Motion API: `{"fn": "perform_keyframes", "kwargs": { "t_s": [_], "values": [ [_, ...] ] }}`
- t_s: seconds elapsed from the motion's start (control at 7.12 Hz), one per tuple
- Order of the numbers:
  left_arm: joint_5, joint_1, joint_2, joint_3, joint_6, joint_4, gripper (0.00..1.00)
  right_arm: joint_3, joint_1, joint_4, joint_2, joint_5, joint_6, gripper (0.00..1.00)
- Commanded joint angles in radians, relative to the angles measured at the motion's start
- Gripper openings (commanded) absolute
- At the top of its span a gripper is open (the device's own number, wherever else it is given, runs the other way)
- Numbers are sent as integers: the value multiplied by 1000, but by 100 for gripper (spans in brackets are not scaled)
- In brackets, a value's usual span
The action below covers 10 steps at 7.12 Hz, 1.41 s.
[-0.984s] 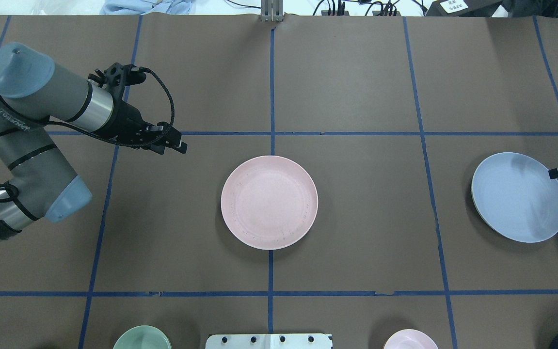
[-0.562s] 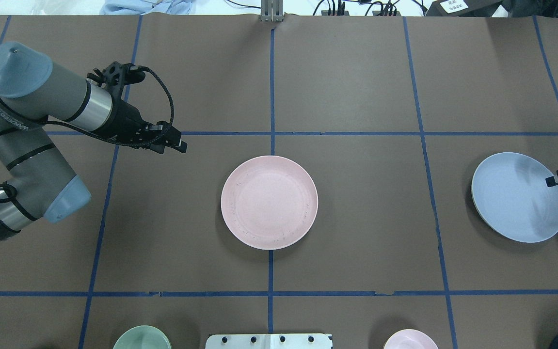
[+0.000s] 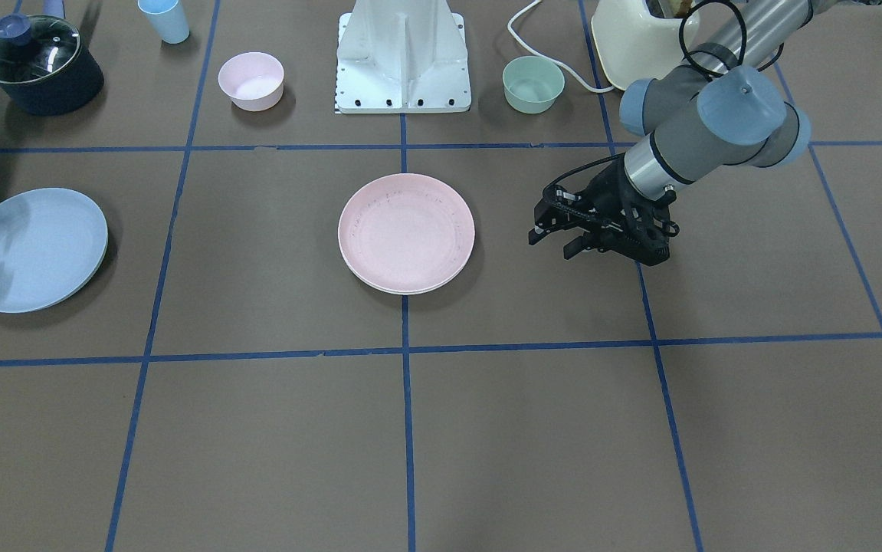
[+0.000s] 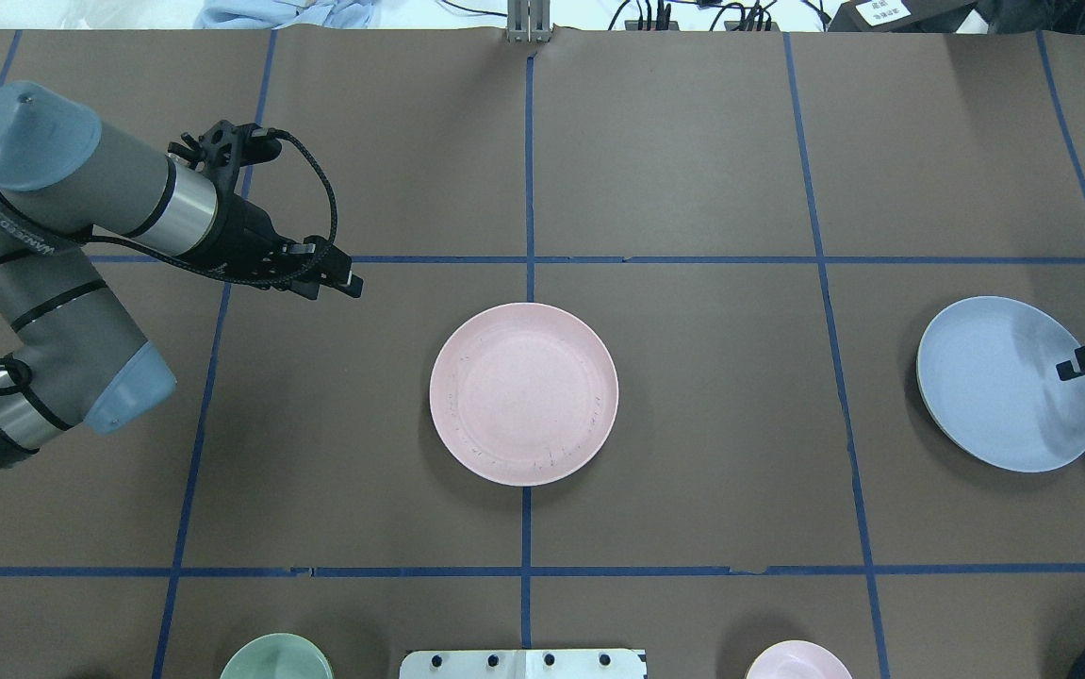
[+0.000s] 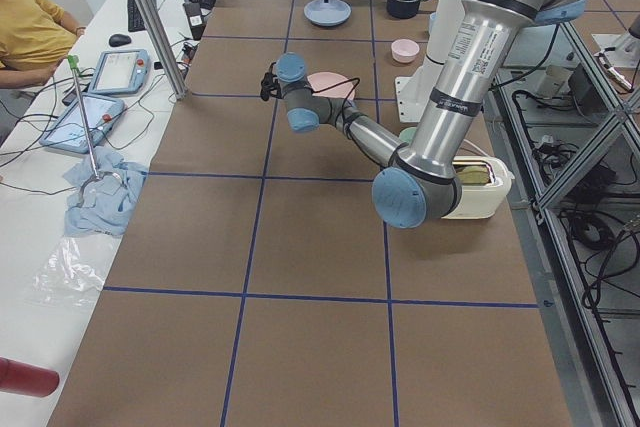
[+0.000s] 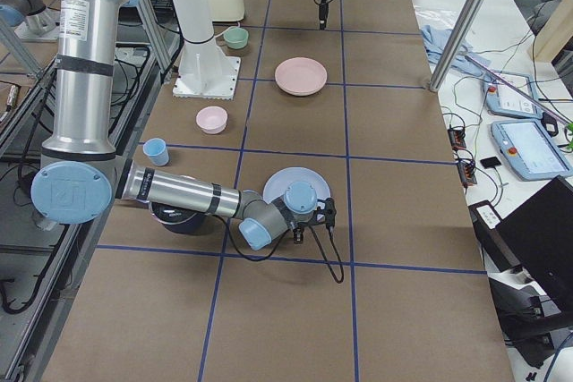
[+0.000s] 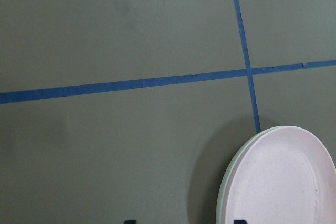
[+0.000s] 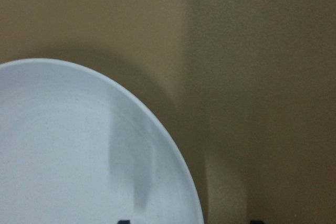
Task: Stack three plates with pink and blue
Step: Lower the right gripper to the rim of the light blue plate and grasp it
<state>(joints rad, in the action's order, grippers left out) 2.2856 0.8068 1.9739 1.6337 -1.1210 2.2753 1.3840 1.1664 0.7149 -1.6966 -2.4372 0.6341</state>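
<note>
Left gripper (image 3: 552, 242): fingers apart, holding nothing, hovering above bare table (image 4: 693, 170) on the robot's left side, well apart from the centre stack.

Right gripper (image 4: 1075, 366): fingers apart, holding nothing, hanging at the outer edge of the blue plate (image 4: 999, 377). In the wrist view one fingertip is over the plate and the other is past its rim, over the table.

Blue plate: flat on the table, far on the robot's right, alone.

Pink plate (image 4: 523, 393): at the table's centre, resting on top of the pale green plate (image 7: 222, 198), whose rim shows only as a thin crescent beneath it.

Pink bowl (image 3: 250, 80) and mint bowl (image 3: 533, 83): near the robot's base, one on either side.
</note>
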Motion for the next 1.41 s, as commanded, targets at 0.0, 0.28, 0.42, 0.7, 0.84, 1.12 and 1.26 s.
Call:
{"fn": "perform_keyframes", "kwargs": {
  "t_s": [0.0,0.28,0.42,0.7,0.84,1.12,1.26],
  "values": [
    [0,0,-9,1,1,1,69,-16,-1,0,2,1,1,5],
    [0,-1,-9,2,1,1,69,-20,-2,0,2,1,-1,0],
    [0,0,-9,2,1,1,69,-20,-1,0,2,-2,3,0],
    [0,0,-9,2,1,1,69,-16,-1,-2,0,-3,4,0],
    [-2,0,-9,2,1,1,69,-1,-1,-2,2,-6,7,0],
    [-3,0,-9,2,0,1,69,80,1,-2,0,-14,85,0],
    [-3,0,-9,2,0,1,69,139,2,-3,-6,-23,145,0]
  ]
}}
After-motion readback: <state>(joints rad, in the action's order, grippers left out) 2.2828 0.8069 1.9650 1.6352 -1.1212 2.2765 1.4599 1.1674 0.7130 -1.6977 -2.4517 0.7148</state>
